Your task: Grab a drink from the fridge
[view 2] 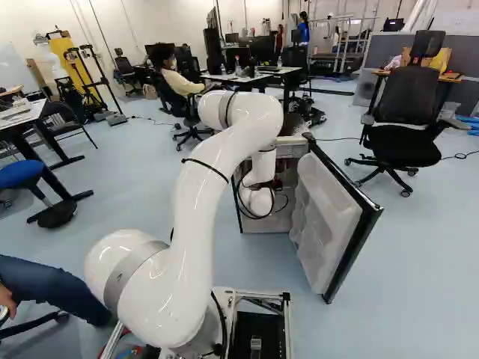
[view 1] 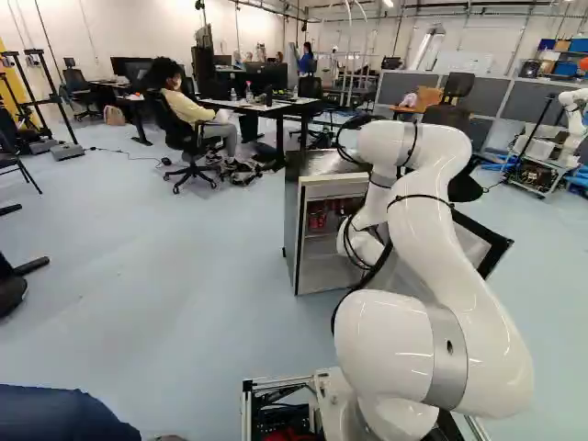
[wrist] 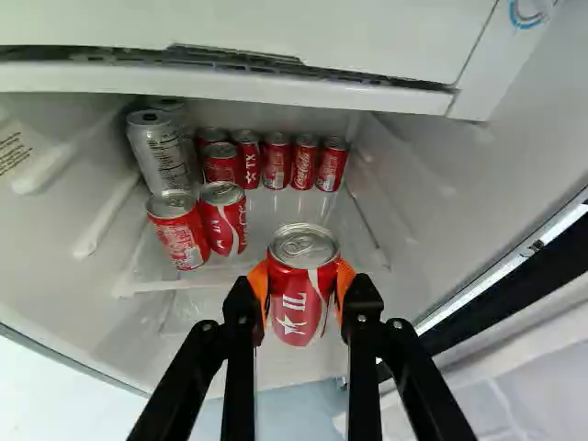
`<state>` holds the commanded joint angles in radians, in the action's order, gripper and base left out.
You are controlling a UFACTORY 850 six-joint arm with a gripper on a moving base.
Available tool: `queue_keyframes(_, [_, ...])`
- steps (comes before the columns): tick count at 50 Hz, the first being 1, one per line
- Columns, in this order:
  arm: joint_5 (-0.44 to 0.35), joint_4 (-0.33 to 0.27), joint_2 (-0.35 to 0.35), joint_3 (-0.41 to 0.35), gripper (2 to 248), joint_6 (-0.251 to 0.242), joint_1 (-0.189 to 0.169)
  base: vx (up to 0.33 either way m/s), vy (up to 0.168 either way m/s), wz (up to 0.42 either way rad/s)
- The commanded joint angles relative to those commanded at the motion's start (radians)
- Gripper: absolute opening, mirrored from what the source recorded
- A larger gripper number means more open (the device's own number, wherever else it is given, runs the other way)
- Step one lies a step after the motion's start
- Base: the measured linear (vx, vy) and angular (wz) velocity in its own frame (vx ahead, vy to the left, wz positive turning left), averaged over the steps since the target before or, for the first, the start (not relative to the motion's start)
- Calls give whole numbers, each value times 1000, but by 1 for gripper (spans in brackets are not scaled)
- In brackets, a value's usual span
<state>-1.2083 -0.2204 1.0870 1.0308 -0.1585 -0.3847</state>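
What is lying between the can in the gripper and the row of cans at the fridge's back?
The wrist view shows bare shelf straight ahead of the held can, up to the back row; two red cans stand off to one side.

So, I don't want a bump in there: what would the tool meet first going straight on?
Beyond the can in the tool, probably the shelf, before the back row of cans; depth is unclear.

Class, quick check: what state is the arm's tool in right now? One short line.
Tool: closed on a red can, an orange pad on each side of it, inside the open fridge.
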Motion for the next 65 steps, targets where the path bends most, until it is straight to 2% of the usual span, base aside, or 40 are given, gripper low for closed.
queue_keyframes(31, [0, 0, -194, -235, 93, 0, -21, 0, 0, 0])
queue_keyframes(65, [0, 0, -405, -464, 93, 0, -17, 0, 0, 0])
